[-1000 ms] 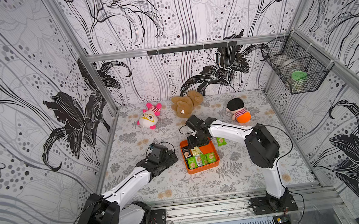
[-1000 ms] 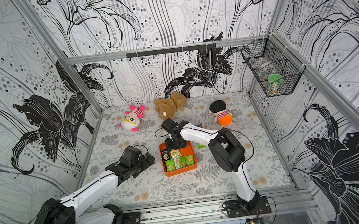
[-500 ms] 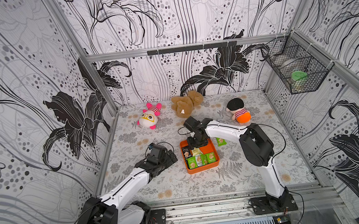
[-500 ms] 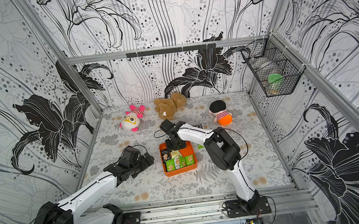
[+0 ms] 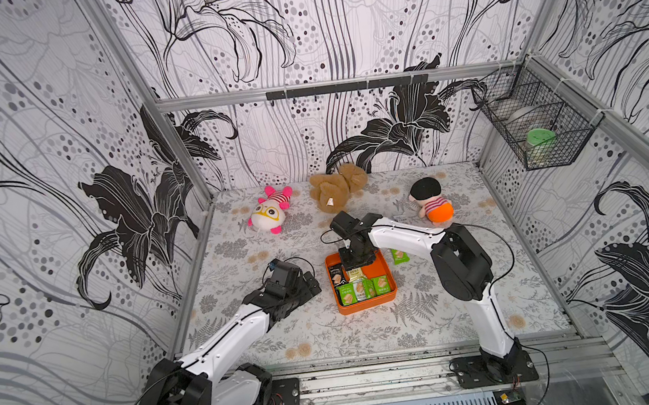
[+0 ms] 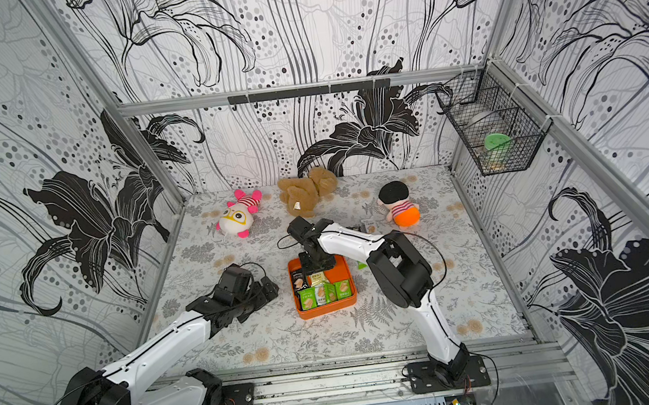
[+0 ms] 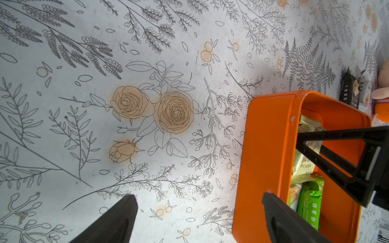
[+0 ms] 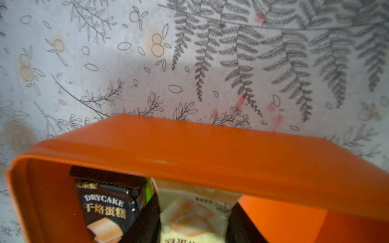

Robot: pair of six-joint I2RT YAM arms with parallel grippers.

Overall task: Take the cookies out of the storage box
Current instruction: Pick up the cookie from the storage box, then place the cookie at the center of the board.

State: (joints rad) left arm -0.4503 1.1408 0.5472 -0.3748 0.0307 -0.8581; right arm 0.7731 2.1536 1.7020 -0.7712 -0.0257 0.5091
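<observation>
Fingers [image 7: 117, 221] of the left gripper [image 7: 199, 195] gape empty at centre-left, likely parked clear beside the storage box [image 5: 368, 307]; it sits mid-frame, cookies [image 5: 360, 291] inside. Right gripper [image 5: 357, 264] points down into it, its fingers [image 8: 150, 212] pressing both sides of a cream packet [image 8: 191, 212], apparently to lift it.

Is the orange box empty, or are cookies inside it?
Not empty. The orange box holds green packets, a black packet and a cream packet.
</observation>
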